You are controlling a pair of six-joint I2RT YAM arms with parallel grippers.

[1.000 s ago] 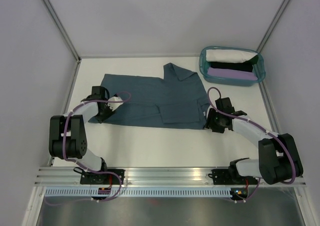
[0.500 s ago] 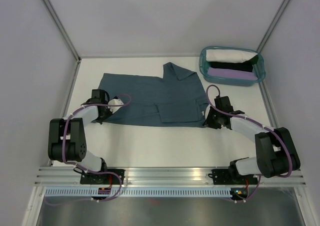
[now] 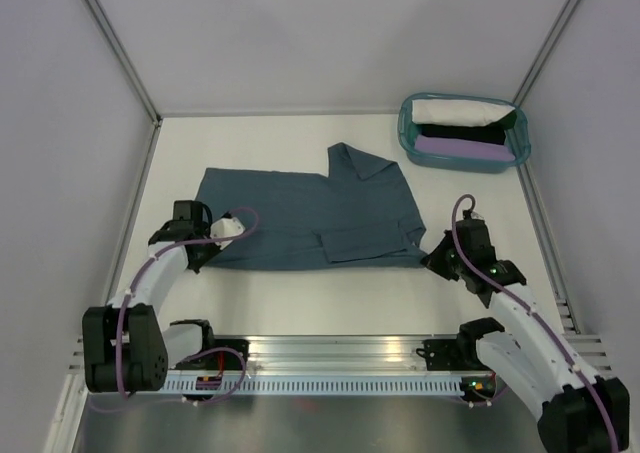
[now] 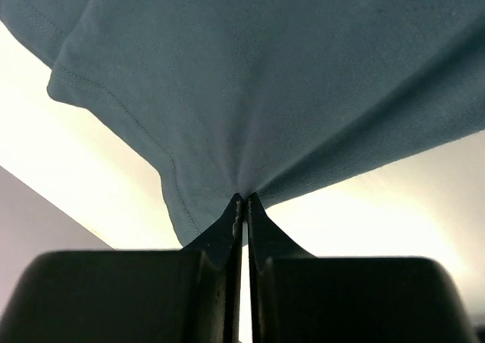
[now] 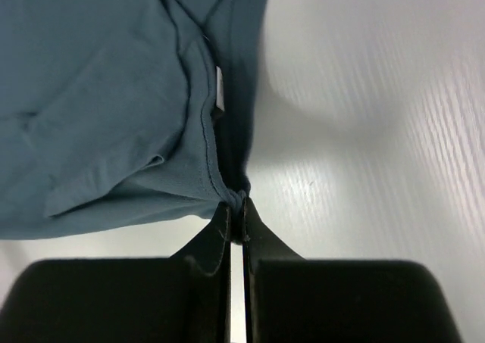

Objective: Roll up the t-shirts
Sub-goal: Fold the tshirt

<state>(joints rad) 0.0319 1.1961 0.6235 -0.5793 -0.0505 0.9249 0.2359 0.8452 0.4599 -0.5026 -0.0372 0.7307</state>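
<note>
A slate-blue t-shirt (image 3: 310, 208) lies spread flat on the white table, one sleeve folded up at its far right. My left gripper (image 3: 203, 258) is at the shirt's near-left corner. In the left wrist view it (image 4: 244, 203) is shut, pinching the fabric (image 4: 265, 78) into a peak between the fingertips. My right gripper (image 3: 432, 260) is at the near-right corner, and the right wrist view shows it (image 5: 236, 207) shut on the bunched hem of the shirt (image 5: 98, 93).
A teal plastic basket (image 3: 405, 133) stands at the far right, holding a white bundle (image 3: 455, 110), a black one (image 3: 465, 131) and a lilac one (image 3: 460, 147). An aluminium rail (image 3: 330, 351) runs along the near edge. Grey walls close in both sides and the back.
Both grippers went from open to shut on the shirt's near corners and drew back toward the near edge. The shirt slid slightly nearer and its near edge pulled straighter.
</note>
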